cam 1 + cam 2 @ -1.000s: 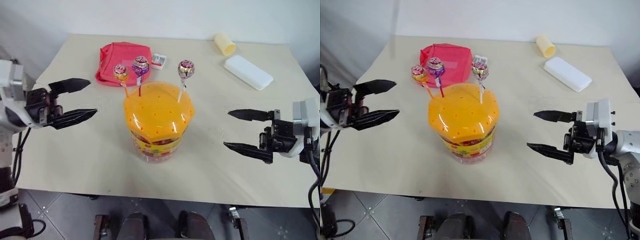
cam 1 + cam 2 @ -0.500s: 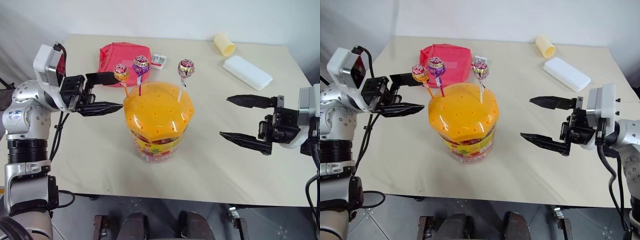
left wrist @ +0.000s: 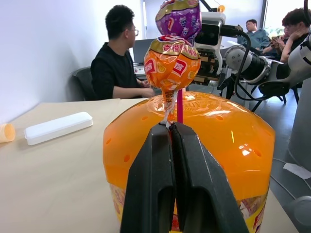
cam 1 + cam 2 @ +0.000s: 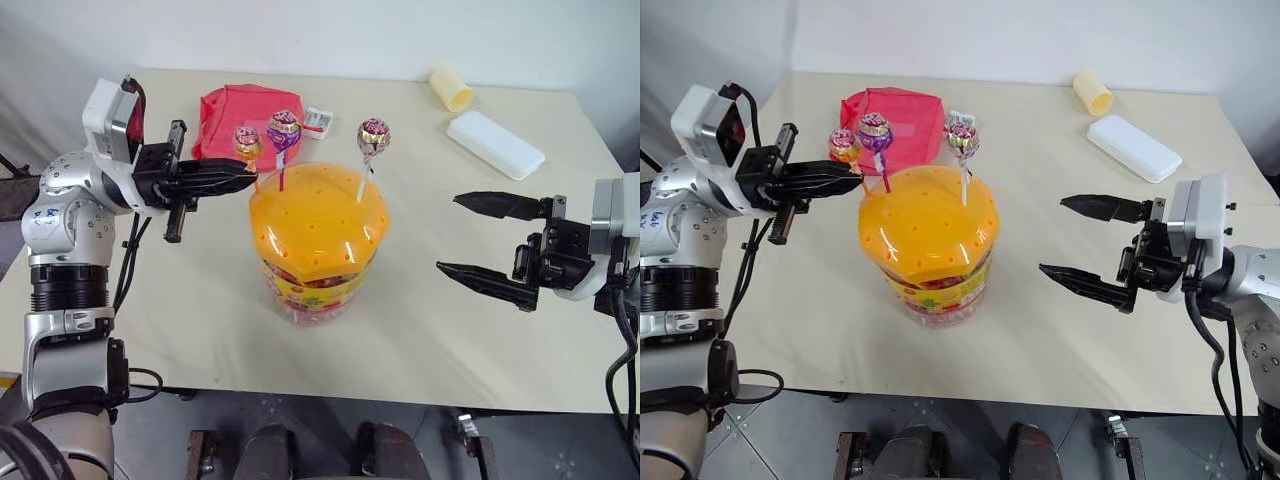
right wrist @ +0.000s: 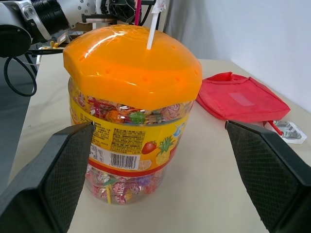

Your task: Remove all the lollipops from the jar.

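The jar (image 4: 312,262), a clear tub with a domed orange lid (image 4: 318,218), stands mid-table. Three lollipops stick up from the lid's holes: a gold-pink one (image 4: 245,142), a purple one (image 4: 283,128) and a pink-silver one (image 4: 373,135). My left gripper (image 4: 250,174) reaches in level from the left. It is shut on the stick just under the gold-pink lollipop (image 3: 171,63), whose stick is still in the lid. The purple lollipop (image 3: 179,17) stands right behind it. My right gripper (image 4: 447,233) hovers open to the right of the jar, apart from it and facing it.
A red pouch (image 4: 235,112) and a small white packet (image 4: 318,122) lie behind the jar. A pale yellow cup (image 4: 449,88) on its side and a white case (image 4: 496,144) sit at the far right of the beige table (image 4: 180,300). People sit in the room behind (image 3: 116,58).
My left gripper swung in to the right, up to the gold-pink lollipop, and closed on its stick. The right gripper stayed open and moved only a little.
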{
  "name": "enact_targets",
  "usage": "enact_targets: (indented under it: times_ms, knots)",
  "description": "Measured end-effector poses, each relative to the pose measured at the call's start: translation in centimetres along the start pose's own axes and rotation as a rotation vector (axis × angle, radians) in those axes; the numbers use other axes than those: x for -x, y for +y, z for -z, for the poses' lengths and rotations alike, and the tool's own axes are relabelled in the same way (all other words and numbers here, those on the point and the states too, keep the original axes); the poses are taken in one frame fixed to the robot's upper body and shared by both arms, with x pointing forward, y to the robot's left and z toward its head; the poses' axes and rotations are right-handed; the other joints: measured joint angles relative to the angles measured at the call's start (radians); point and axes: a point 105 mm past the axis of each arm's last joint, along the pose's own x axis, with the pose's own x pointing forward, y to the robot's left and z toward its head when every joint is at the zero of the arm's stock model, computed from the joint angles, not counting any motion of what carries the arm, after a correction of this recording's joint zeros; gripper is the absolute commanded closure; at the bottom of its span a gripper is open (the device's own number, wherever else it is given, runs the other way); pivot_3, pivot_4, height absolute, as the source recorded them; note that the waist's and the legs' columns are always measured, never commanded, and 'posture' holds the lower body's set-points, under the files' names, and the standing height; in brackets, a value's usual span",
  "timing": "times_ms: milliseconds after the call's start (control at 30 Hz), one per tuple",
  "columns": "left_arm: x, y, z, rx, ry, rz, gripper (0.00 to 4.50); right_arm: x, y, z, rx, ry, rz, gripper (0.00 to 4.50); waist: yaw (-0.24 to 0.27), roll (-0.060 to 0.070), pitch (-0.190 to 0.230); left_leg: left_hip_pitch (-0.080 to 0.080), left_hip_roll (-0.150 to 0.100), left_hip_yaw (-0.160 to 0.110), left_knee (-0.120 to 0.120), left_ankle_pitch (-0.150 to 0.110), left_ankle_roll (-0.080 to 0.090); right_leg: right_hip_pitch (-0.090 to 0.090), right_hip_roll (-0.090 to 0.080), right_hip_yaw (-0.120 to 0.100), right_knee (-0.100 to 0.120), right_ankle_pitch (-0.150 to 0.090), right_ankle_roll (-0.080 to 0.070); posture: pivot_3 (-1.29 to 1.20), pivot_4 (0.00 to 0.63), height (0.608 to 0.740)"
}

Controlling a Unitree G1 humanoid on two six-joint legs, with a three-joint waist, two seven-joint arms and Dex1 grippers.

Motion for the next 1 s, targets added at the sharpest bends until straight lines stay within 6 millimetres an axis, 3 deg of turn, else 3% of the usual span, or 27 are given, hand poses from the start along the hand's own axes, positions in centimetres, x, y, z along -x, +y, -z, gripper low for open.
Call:
enact_targets:
  times_ms: [133, 300, 433, 500, 633, 767, 900, 1000]
  knots:
    - [-0.4, 0.8, -1.2, -0.031, -0.025, -0.013, 4.44, 0.1, 0.0, 0.1, 0.002, 0.002, 0.001, 0.0, 0.0, 0.0, 0.0, -0.001, 0.0, 0.0, 0.0, 0.0, 0.0, 0.0, 0.0, 0.0, 0.0, 0.0, 0.0, 0.0, 0.15, 0.74]
    - [-0.4, 2.6, -4.9, -0.141, -0.084, -0.125, 4.44, 0.1, -0.1, -0.1, 0.008, -0.003, 0.001, 0.0, -0.003, 0.0, 0.0, 0.0, 0.0, 0.0, 0.0, 0.0, 0.0, 0.0, 0.0, 0.0, 0.0, 0.0, 0.0, 0.0, 0.15, 0.74]
    - [0.9, 4.3, -6.3, -0.18, -0.07, -0.306, 4.44, 0.0, -0.3, -0.5, 0.023, -0.022, -0.015, 0.0, -0.004, 0.0, 0.0, 0.0, 0.0, 0.0, 0.0, 0.0, 0.0, 0.0, 0.0, 0.0, 0.0, 0.0, 0.0, 0.0, 0.15, 0.74]
    - [2.8, 5.2, -6.0, -0.163, 0.012, -0.467, 4.44, 0.0, -0.4, -0.9, 0.037, -0.037, -0.035, 0.0, -0.009, 0.0, 0.0, 0.0, 0.0, 0.0, 0.0, 0.0, 0.0, 0.0, 0.0, 0.0, 0.001, 0.0, 0.0, 0.0, 0.15, 0.74]
    - [7.5, 6.3, -3.5, -0.042, 0.246, -0.822, 4.44, 0.1, -1.1, -0.6, 0.023, -0.038, -0.053, 0.0, -0.014, 0.0, 0.0, 0.001, 0.0, -0.001, -0.001, 0.0, 0.001, 0.0, 0.0, 0.0, 0.001, 0.0, 0.0, 0.0, 0.15, 0.74]
    - [13.0, 5.4, -0.1, 0.153, 0.505, -1.162, 4.44, -0.4, -1.7, -0.1, 0.016, -0.034, -0.074, 0.0, -0.014, 0.0, 0.0, 0.001, 0.0, -0.001, -0.001, 0.0, 0.001, -0.001, -0.001, 0.001, 0.002, 0.0, 0.0, 0.0, 0.15, 0.74]
    - [19.1, 1.1, 4.4, 0.417, 0.824, -1.448, 4.44, -1.4, -1.9, 0.1, 0.008, -0.053, -0.117, 0.0, -0.016, 0.0, 0.0, 0.001, 0.0, 0.0, -0.001, -0.001, 0.0, -0.001, -0.001, 0.001, 0.002, 0.0, 0.0, 0.0, 0.15, 0.74]
    - [21.2, -1.6, 6.5, 0.555, 0.993, -1.535, 4.44, -2.1, -2.1, 0.4, -0.002, -0.062, -0.14, 0.0, -0.005, -0.002, 0.001, 0.0, 0.0, 0.0, -0.001, -0.001, 0.0, -0.001, -0.001, 0.002, 0.002, 0.0, 0.0, 0.0, 0.15, 0.74]
